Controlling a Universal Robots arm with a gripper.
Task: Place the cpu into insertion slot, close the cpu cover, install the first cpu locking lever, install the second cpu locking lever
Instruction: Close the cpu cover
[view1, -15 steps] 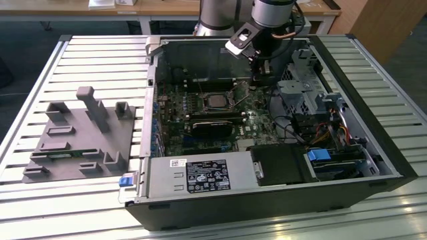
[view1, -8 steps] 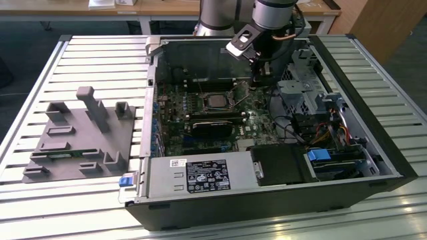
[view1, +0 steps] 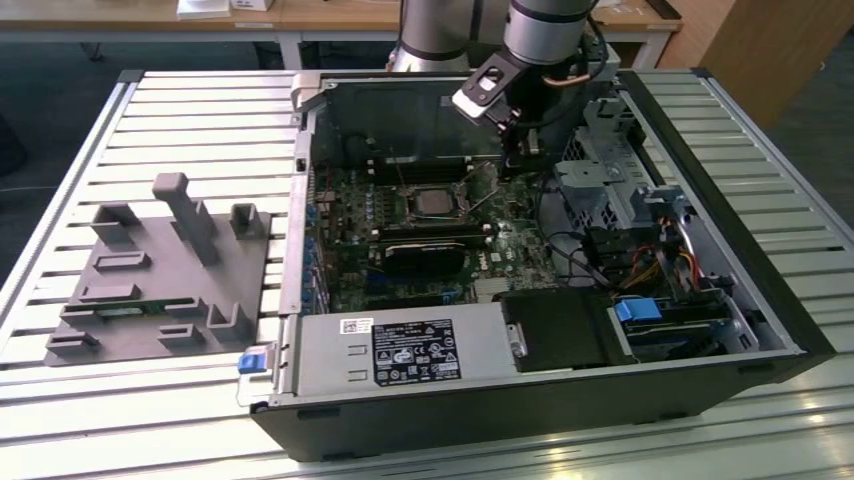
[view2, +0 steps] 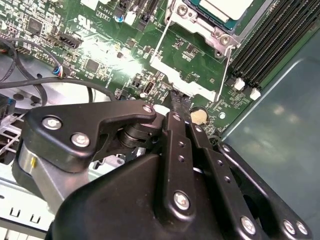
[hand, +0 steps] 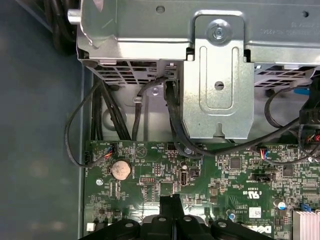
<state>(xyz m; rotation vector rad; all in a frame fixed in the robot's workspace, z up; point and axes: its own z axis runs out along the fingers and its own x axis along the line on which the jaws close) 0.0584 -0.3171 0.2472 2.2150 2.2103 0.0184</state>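
One gripper (view1: 519, 165), fingers pressed together, empty, just beside the insertion slot (view1: 410, 205) on the exterior view's right; cpu (view1: 435, 204) seated inside.

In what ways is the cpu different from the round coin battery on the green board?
The cpu is square; the coin battery is round. The cpu is clearly larger than the battery. The cpu sits within a metal frame; the battery lies beside the hand. Both are flat, pale and on the green board.
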